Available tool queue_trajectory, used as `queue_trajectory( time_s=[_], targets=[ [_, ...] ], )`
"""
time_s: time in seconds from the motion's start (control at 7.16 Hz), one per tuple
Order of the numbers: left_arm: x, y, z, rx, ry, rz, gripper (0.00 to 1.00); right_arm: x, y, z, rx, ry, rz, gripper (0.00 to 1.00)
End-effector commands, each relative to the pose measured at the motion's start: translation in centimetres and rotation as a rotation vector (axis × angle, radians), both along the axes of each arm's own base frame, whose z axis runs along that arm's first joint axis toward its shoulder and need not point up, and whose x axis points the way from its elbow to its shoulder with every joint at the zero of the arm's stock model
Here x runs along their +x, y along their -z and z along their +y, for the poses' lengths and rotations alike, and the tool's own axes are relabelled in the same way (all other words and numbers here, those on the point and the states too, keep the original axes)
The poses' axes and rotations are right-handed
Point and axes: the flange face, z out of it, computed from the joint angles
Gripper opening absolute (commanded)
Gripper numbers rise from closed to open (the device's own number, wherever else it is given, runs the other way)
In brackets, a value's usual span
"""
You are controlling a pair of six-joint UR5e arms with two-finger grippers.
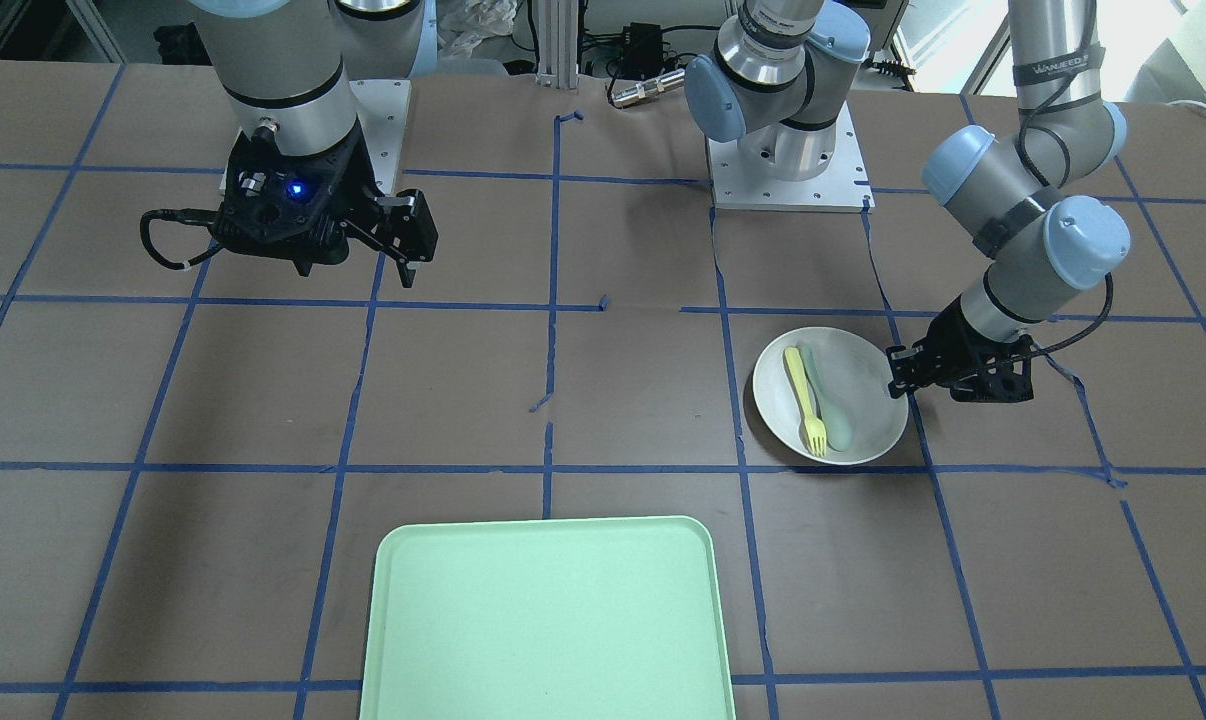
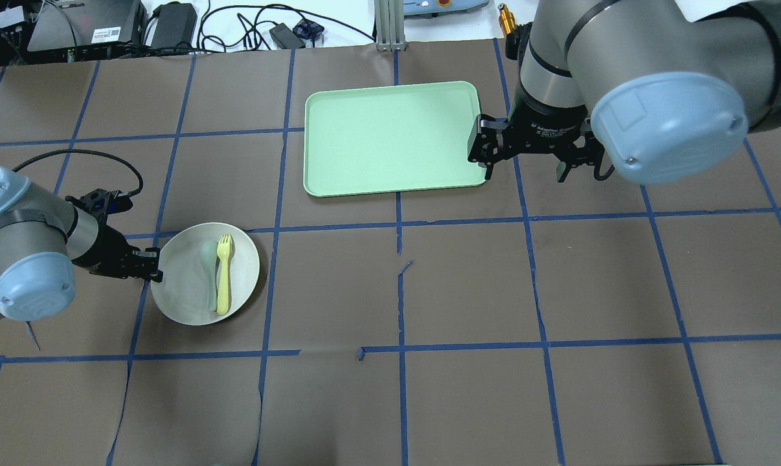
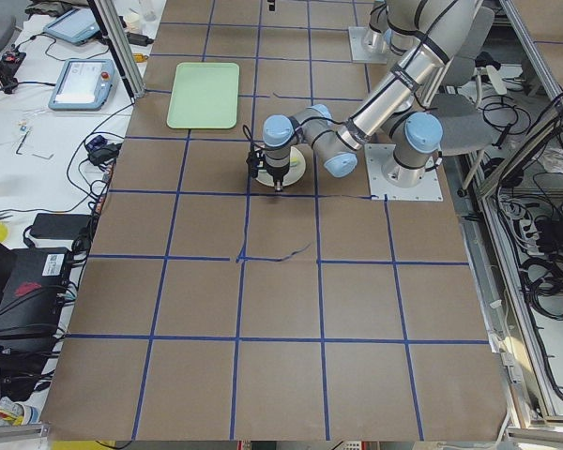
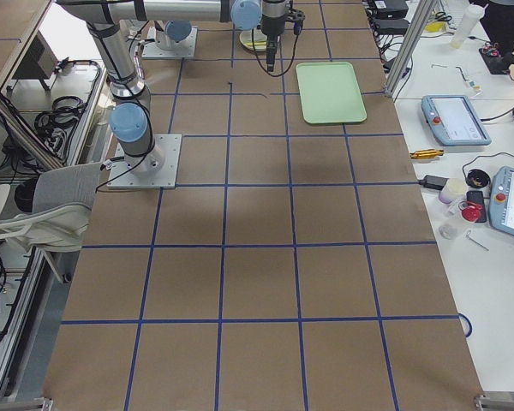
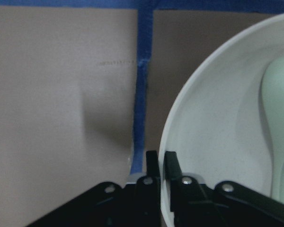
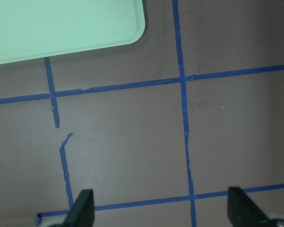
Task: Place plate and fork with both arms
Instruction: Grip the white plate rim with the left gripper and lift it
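Front-facing view: the plate [image 1: 868, 385] sits on the worktop [image 1: 613, 400] with the fork [image 1: 805, 398] and a spoon [image 1: 835, 420] lying side by side in it. The left claw [image 1: 895, 378] touches its rim.

Overhead: the right claw [image 2: 525, 168] hangs just beside the tray [image 2: 390, 139] corner, well apart from the plate.

Left wrist: fingers [image 5: 170, 165] pinched together on the plate's rim.

Right wrist: fingers [image 6: 83, 208] spread wide, holding nothing.
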Motion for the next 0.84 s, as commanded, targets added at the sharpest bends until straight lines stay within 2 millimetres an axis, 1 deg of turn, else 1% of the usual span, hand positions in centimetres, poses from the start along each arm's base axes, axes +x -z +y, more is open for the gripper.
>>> queue_trajectory(
  time_s=[0.0,0.14,0.28,0.42,0.56,0.7],
  targets=[
    [-3.6,-2.7,-3.9,-0.056,-0.018,0.206,0.0,0.1,0.0,0.0,0.0,-0.002,0.0,1.0],
    [-7.4,-5.1,-7.2,-0.043,-0.024,0.233,0.0,0.0,0.0,-0.1,0.0,0.001,0.0,1.0],
    [-11.1,-5.9,-10.3,-0.025,0.01,0.238,0.0,0.0,0.1,0.0,0.002,-0.001,0.002,1.0],
    [-14.1,-5.7,-13.4,-0.038,0.061,0.268,0.0,0.0,0.0,0.0,0.0,-0.001,0.0,1.0],
    [-17.0,-5.4,-16.9,-0.045,0.092,0.264,0.0,0.0,0.1,-0.1,0.002,-0.001,0.0,1.0],
    [-20.1,-4.8,-20.4,-0.038,0.088,0.257,0.0,0.0,0.1,0.0,0.002,-0.001,0.0,1.0]
  ],
)
